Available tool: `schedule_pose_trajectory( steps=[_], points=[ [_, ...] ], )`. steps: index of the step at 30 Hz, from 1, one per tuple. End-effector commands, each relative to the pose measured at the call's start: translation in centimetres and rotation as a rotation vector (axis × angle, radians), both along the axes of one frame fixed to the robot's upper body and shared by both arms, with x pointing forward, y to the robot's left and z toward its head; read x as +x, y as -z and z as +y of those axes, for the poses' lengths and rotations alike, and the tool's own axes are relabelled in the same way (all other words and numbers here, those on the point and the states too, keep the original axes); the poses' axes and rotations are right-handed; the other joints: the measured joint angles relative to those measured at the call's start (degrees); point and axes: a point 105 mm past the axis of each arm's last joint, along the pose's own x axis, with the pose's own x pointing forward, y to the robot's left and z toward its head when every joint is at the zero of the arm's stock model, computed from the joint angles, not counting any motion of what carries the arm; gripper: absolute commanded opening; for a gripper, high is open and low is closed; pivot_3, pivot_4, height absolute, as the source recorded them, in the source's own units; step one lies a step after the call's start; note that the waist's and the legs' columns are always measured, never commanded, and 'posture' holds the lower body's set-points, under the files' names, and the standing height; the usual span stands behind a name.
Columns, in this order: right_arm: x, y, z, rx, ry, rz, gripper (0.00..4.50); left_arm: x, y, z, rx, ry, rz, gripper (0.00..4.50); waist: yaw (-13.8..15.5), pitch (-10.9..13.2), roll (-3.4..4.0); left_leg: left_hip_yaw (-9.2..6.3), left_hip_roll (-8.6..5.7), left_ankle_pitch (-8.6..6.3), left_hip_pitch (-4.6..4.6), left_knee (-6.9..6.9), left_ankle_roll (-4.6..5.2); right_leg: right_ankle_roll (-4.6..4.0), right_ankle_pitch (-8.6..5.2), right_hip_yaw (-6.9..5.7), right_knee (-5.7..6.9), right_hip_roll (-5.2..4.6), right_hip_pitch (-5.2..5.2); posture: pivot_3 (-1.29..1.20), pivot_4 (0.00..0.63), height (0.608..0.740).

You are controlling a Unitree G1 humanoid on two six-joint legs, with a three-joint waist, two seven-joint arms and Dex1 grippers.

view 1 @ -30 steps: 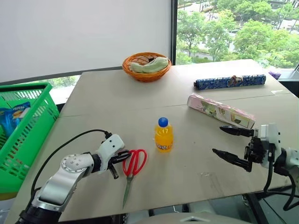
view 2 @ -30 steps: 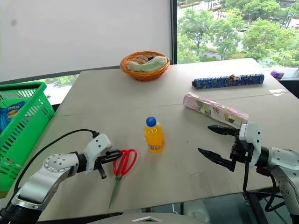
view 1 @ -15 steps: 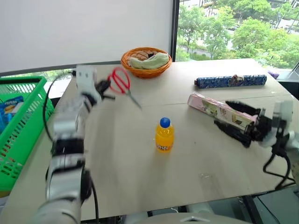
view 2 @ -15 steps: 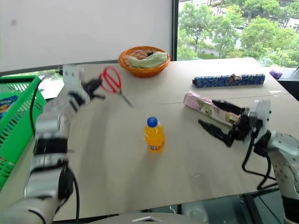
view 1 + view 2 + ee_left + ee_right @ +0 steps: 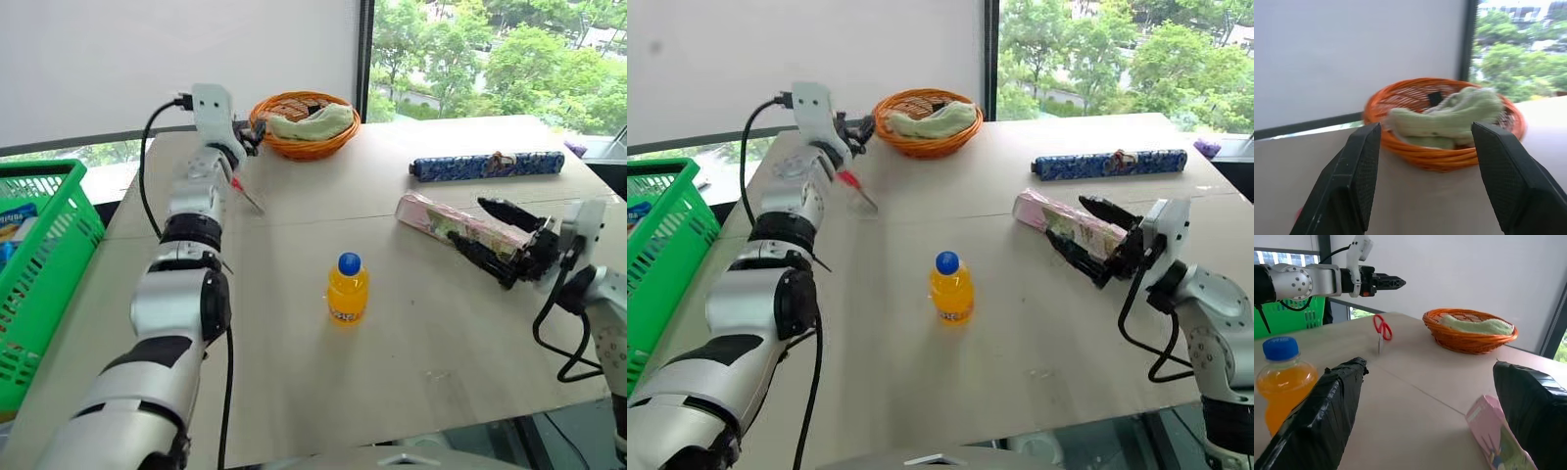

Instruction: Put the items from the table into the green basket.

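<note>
Green basket far left; your left gripper is spread open, scissors loose below it, not held; bottle mid-table; your right gripper gapes wide above the pink box, not clamped

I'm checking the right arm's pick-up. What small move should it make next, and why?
Probably lower the right gripper around the long pink box. Its fingers stand open well above the box, the box lies flat on the table, and nothing is gripped yet, so lowering looks like the natural step before closing.
</note>
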Motion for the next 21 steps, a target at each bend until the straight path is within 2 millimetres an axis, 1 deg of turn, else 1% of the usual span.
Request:
schedule_pose_trajectory(
  steps=[1,3,4,5,6,7,9,10,11,12,13,14,16,19,21],
  points=[
    [-0.9,-0.9,-0.2,-0.042,0.003,-0.061,4.5,-4.7,0.8,-3.2,0.123,0.433,-0.035,3.04,-1.0,0.0,0.03,0.0,0.01,0.0,0.03,0.0,-0.01,0.0,0.0,0.03,0.05,0.0,0.0,-0.28,0.0,0.738],
    [-1.1,-0.3,-0.3,-0.073,0.001,-0.051,4.5,-7.2,3.6,-2.9,0.27,0.559,0.049,3.04,-2.3,0.0,0.05,0.0,0.02,0.01,0.08,0.04,-0.01,-0.01,0.0,0.1,0.2,0.02,0.0,-0.28,0.0,0.738],
    [-1.2,-0.1,-0.3,-0.084,0.001,-0.049,4.5,-8.2,5.4,-2.0,0.367,0.588,0.126,3.04,-2.9,0.0,0.04,0.0,0.02,0.01,0.14,0.05,-0.01,-0.01,-0.01,0.13,0.29,0.02,0.01,-0.28,0.0,0.738],
    [-1.2,-0.1,-0.3,-0.088,0.002,-0.048,4.5,-9.0,6.6,-1.1,0.432,0.61,0.192,3.04,-3.2,0.1,0.02,0.0,0.02,0.01,0.17,0.08,-0.01,-0.01,-0.01,0.19,0.38,0.02,0.01,-0.28,0.0,0.738],
    [-1.2,0.0,-0.3,-0.088,0.002,-0.048,4.5,-10.1,7.3,-0.4,0.454,0.659,0.236,3.04,-3.6,0.1,0.0,0.02,0.02,-0.04,0.23,0.13,0.07,-0.01,-0.02,0.22,0.48,0.05,0.02,-0.28,0.0,0.738],
    [-1.1,0.0,-0.4,-0.087,0.002,-0.048,4.5,-11.0,7.4,-0.1,0.446,0.7,0.262,3.32,-4.0,0.1,-0.02,0.03,0.0,-0.09,0.37,0.14,0.18,-0.01,-0.02,0.31,0.65,0.08,0.04,-0.28,0.0,0.738],
    [-1.2,0.1,-0.3,-0.093,-0.007,-0.042,4.5,-13.2,7.0,-0.9,0.396,0.835,0.3,3.94,-4.2,0.1,-0.05,-0.02,0.01,-0.09,0.83,0.16,0.18,0.01,-0.07,0.33,0.71,0.08,0.41,-0.28,0.0,0.738],
    [-1.2,0.2,-0.3,-0.095,-0.01,-0.041,4.5,-13.8,6.9,-1.3,0.385,0.873,0.308,4.29,-4.2,0.1,-0.05,-0.07,0.05,-0.09,0.92,0.16,0.17,0.12,-0.15,0.3,0.7,0.07,0.53,-0.28,0.0,0.738],
    [-1.2,0.2,-0.2,-0.096,-0.014,-0.04,4.5,-14.4,6.7,-1.7,0.377,0.907,0.306,4.47,-4.1,0.1,-0.04,-0.09,0.19,-0.09,0.97,0.18,0.17,0.12,-0.14,0.27,0.68,0.0,0.6,-0.28,0.0,0.738],
    [-1.2,0.2,-0.2,-0.096,-0.016,-0.039,4.5,-15.0,6.6,-2.2,0.364,0.943,0.305,4.47,-4.0,0.1,-0.03,-0.1,0.19,-0.08,0.99,0.27,0.18,0.11,-0.14,0.29,0.69,-0.05,0.67,-0.26,0.0,0.738],
    [-1.2,0.1,0.0,-0.092,-0.02,-0.039,4.5,-16.2,6.7,-2.8,0.348,1.012,0.334,4.47,-3.9,0.1,-0.03,-0.15,0.18,-0.08,1.02,0.39,0.19,0.1,-0.13,0.32,0.69,-0.1,0.81,-0.26,0.0,0.738],
    [-1.1,-0.1,0.2,-0.076,-0.023,-0.04,4.5,-17.2,7.1,-3.3,0.359,1.071,0.361,4.47,-4.0,0.1,-0.04,-0.18,0.19,-0.09,1.02,0.46,0.19,0.09,-0.12,0.34,0.69,-0.1,0.85,-0.26,0.0,0.738],
    [-1.2,-0.3,0.4,-0.06,-0.033,-0.04,4.5,-18.4,7.8,-4.4,0.354,1.141,0.386,4.47,-3.9,0.1,-0.01,-0.16,0.19,-0.09,1.02,0.5,0.21,-0.02,-0.04,0.45,0.7,-0.09,0.86,-0.26,0.0,0.738],
    [-1.5,0.1,1.0,-0.088,-0.07,-0.018,4.5,-19.1,8.2,-6.2,0.324,1.185,0.37,4.47,-3.6,0.2,0.0,-0.21,0.25,-0.09,1.02,0.51,0.21,-0.02,-0.05,0.42,0.73,0.03,0.85,-0.26,0.0,0.738],
    [-1.8,0.4,1.3,-0.11,-0.093,-0.006,4.5,-19.2,8.2,-6.9,0.301,1.195,0.357,4.47,-3.1,0.2,0.01,-0.19,0.26,-0.09,1.02,0.51,0.22,-0.02,-0.05,0.45,0.72,0.05,0.85,-0.26,0.0,0.738]
  ],
)
